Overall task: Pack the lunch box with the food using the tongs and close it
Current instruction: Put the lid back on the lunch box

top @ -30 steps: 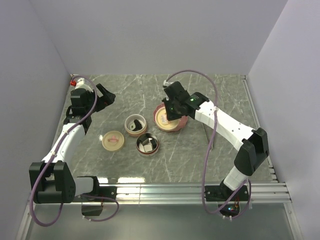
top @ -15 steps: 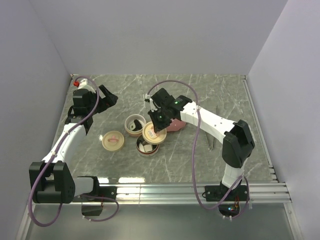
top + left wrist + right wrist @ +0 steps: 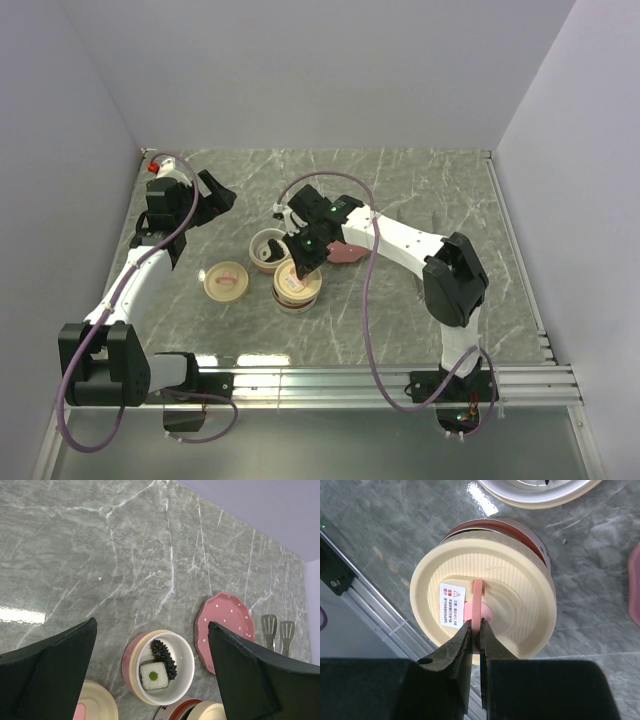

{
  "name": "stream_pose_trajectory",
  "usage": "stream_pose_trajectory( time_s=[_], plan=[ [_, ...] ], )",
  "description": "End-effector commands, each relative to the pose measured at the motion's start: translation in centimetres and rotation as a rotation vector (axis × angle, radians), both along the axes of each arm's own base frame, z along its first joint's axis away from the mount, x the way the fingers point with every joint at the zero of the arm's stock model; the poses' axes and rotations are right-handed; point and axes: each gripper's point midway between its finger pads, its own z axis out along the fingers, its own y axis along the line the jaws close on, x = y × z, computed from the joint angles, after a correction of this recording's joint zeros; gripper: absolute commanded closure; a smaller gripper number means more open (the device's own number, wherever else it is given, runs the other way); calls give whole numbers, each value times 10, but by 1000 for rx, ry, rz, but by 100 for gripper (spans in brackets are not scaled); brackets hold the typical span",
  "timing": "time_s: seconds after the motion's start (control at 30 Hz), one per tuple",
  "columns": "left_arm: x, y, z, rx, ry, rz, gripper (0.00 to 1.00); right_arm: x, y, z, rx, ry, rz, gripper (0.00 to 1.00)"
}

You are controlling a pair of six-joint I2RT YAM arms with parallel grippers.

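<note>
My right gripper (image 3: 476,630) is shut on the pink tab (image 3: 478,600) of a cream round lid (image 3: 520,610). That lid covers the near lunch box bowl (image 3: 297,288), whose red rim (image 3: 520,527) shows beyond it; whether the lid is seated I cannot tell. The second bowl (image 3: 187,652) stands uncovered and holds food: a white rice square with a green centre (image 3: 153,675) and a dark spiky piece (image 3: 164,655). High over the table's left, my left gripper (image 3: 152,626) hangs open and empty. The tongs (image 3: 277,630) lie right of the plate.
The pink dotted plate (image 3: 225,630) sits right of the bowls, half under my right arm in the top view. Another cream lid (image 3: 225,281) lies on the table left of the bowls. A metal rail (image 3: 350,595) runs along the near edge.
My right gripper has carried the cream lid leftward and nearer, from over the plate to on top of the near bowl. The left arm has stayed still.
</note>
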Motion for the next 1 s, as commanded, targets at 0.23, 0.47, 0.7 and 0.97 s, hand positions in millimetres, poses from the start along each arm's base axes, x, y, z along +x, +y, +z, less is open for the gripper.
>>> stream_pose_trajectory(
  time_s=[0.23,0.47,0.7,0.97],
  plan=[
    [6,-5,15,-5,-37,-26,1,0,13,6,7,-28,48,99],
    [6,-5,15,-7,-37,-25,1,0,17,-1,-13,-24,63,99],
    [5,-4,13,-6,-34,-20,1,-1,17,-11,-30,-17,72,100],
    [5,-4,14,-4,-35,-18,1,-1,17,-13,-63,-36,75,99]
  ],
)
